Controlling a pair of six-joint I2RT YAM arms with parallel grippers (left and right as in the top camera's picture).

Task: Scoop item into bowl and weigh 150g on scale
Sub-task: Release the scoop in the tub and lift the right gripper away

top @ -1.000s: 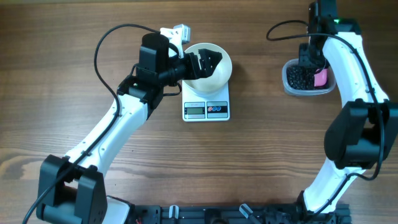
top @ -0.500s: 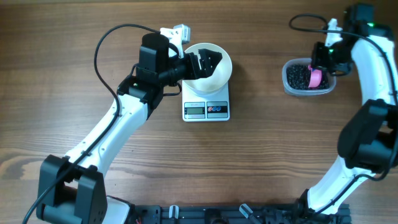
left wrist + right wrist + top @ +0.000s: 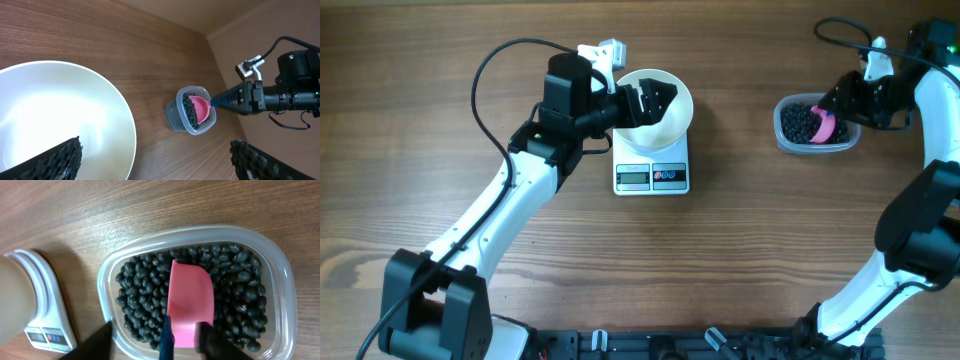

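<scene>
Overhead view: a wooden table (image 3: 740, 260), with the white bowl (image 3: 668, 128) sitting on the small white scale (image 3: 652, 176) near the middle. The black beans (image 3: 798, 122) are in a clear tub (image 3: 786, 144) well apart to the right, and a pink scoop (image 3: 823, 126) lies in them. The risk here, as I judge it, is your left gripper (image 3: 655, 100), which hangs over the bowl's rim: any lean on the bowl would falsify the weight or tip it off the scale, and I cannot tell whether it touches. That arm stretches diagonally from the near left corner; your right arm rises along the right edge and bends inward, so the right gripper (image 3: 835, 108) points leftward at the scoop. Left wrist view: the bowl looks empty, and the two ribbed fingers (image 3: 56, 159) are spread wide, one over the bowl and one beyond its rim, holding nothing. Right wrist view: a grip that lands off-centre could shove the scoop sideways and flick beans over the tub's wall. The fingers (image 3: 100, 341) are parted either side of the scoop's near end with a gap showing, so the scoop seems to rest loose on the beans
</scene>
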